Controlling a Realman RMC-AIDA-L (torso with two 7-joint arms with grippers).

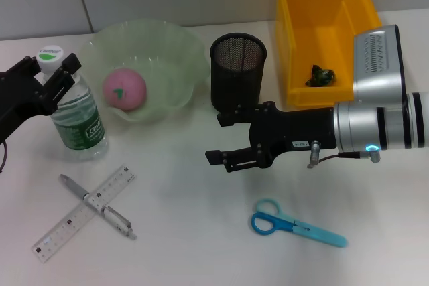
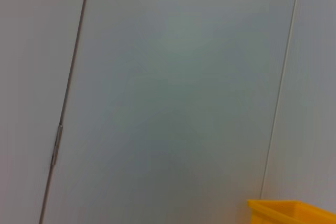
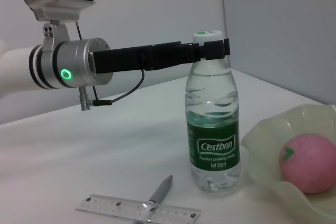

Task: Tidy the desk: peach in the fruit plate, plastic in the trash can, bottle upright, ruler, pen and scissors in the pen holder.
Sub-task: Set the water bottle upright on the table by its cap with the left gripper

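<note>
The water bottle (image 1: 75, 113) stood upright on the left side of the white table (image 1: 194, 232), and the left gripper (image 1: 52, 77) reached in from the left edge with its fingers (image 3: 215, 49) set on either side of the bottle's neck just under the white cap (image 1: 49, 53); whether they pressed on it or merely bracketed it could not be told. Right of the bottle sat the pale green fruit plate (image 1: 175, 51) with the pink peach (image 1: 124, 89) lying in it. On the near left, the clear ruler (image 1: 64, 226) and the grey pen (image 1: 107, 212) lay crossed on the table, the ruler over the pen. The black mesh pen holder (image 1: 238, 72) stood near the middle, right of the plate, and the yellow trash can (image 1: 298, 38) stood at the far right with a dark green scrap of plastic (image 1: 322, 76) inside. The right gripper (image 1: 221, 138) hung just in front of the pen holder, pointing left, its fingers (image 1: 224, 157) apart and holding nothing. The blue scissors (image 1: 295, 224) lay closed on the near right, well below that arm.
</note>
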